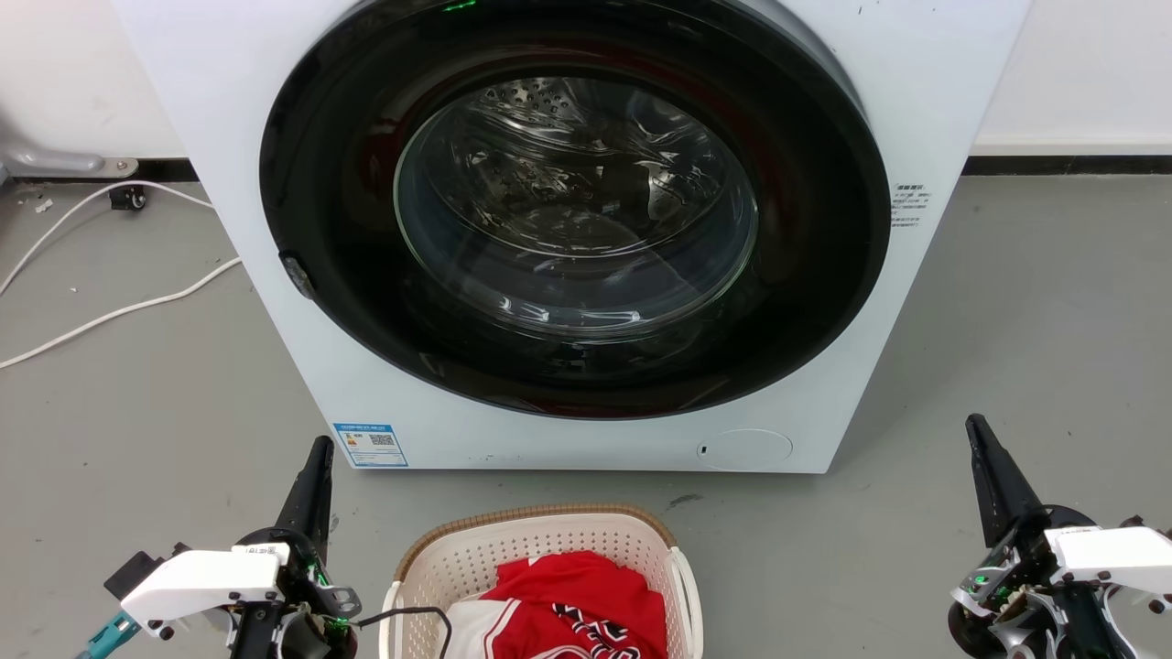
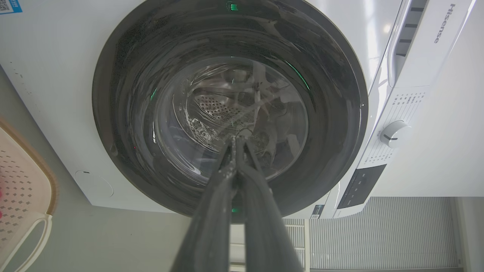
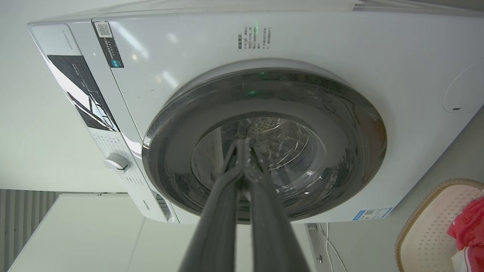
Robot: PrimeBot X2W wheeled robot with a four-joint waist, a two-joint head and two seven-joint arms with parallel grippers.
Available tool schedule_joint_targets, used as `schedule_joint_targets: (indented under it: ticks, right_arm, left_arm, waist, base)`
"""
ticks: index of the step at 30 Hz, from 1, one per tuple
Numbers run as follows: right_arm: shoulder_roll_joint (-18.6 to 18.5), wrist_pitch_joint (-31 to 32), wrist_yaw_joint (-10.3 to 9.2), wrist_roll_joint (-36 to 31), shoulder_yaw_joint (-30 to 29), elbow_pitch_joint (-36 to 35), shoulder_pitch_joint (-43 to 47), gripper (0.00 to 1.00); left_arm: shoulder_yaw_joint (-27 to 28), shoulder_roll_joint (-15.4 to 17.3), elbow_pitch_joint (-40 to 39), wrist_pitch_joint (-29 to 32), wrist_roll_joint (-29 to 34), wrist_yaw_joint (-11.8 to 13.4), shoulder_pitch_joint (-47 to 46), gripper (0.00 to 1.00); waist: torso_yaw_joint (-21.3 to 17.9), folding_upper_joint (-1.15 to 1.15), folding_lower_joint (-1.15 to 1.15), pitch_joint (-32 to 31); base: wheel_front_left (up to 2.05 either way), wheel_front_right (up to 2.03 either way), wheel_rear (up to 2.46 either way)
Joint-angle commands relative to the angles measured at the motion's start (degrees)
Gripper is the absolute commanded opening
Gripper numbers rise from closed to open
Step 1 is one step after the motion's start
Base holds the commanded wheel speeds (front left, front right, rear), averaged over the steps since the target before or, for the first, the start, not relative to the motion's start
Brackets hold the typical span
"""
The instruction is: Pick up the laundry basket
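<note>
The basket (image 1: 540,518) sits on the floor at the bottom centre of the head view, just in front of the washer (image 1: 220,183), with red clothing (image 1: 586,590) lying in it. None of the pick-up looks done: the basket rests on the floor and neither gripper touches it.

The left gripper (image 1: 320,450) stands at lower left, near the basket's left side. The right gripper (image 1: 976,428) is at lower right, well apart from it. Both are clenched, fingers pressed together with nothing between them, and both point at the washer door rather than the basket. What is left, I judge, is all of it: spread the fingers, reach the white handles, grip and lift.

The basket's near half is cut off by the bottom edge, and the wrist views catch just a corner of it. A thin dark wire (image 1: 414,611) loops over its left corner; whether it touches the basket is unclear.
</note>
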Motion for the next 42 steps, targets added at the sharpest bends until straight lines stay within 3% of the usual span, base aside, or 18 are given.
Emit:
schedule_joint_targets:
  ticks: [1,42]
  right_arm:
    - [0.0,0.1,0.0,0.2,0.0,0.0,-0.6,0.0]
    - [0.0,0.0,0.0,0.2,0.0,0.0,-0.6,0.0]
  left_arm:
    - [0.1,-0.1,0.0,0.1,0.0,-0.3,-0.5,0.0]
    - [0.1,-0.1,0.0,0.1,0.0,-0.3,-0.5,0.0]
  waist:
    - [0.0,0.0,0.0,0.0]
    - [0.0,0.0,0.0,0.0]
  base:
    - [0.0,0.0,0.0]
    - [0.0,0.0,0.0]
